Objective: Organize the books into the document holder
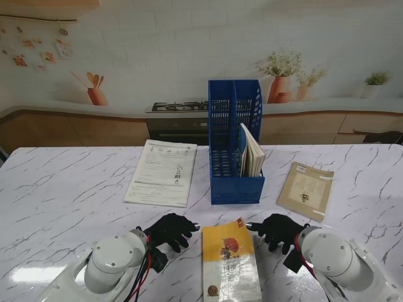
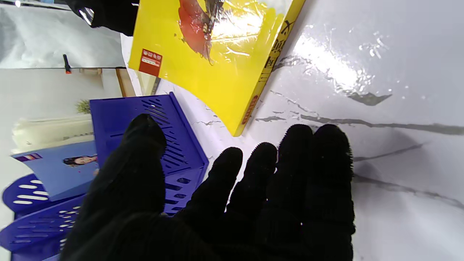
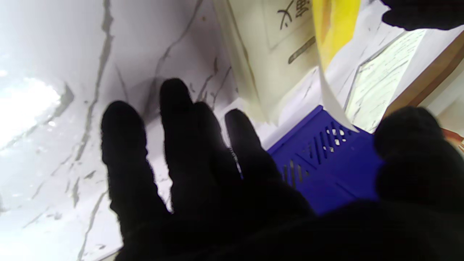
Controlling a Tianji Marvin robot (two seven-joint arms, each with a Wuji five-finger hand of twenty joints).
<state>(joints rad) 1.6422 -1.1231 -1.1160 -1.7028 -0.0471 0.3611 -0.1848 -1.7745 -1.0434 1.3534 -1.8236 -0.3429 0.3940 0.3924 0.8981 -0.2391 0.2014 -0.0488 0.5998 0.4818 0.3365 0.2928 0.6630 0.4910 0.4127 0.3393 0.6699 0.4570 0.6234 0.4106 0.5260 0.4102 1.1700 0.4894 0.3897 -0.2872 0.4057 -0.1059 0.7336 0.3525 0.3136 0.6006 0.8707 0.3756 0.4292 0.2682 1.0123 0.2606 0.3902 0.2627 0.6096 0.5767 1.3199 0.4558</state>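
Note:
A yellow book [image 1: 230, 261] lies flat on the marble table near me, between my two black-gloved hands. The left hand [image 1: 169, 231] is open just left of it, fingers spread toward its spine edge, also seen as the yellow book [image 2: 214, 54] past the fingers [image 2: 297, 152]. The right hand [image 1: 277, 229] is open at the book's far right corner, not clearly touching. The blue document holder [image 1: 234, 145] stands upright behind the book with several books [image 1: 252, 153] in its right slot. A beige book [image 1: 306, 190] lies right of the holder.
A white printed sheet [image 1: 162, 172] lies left of the holder. The marble table [image 1: 63, 201] stretches wide to both sides. A kitchen-scene backdrop stands behind the table.

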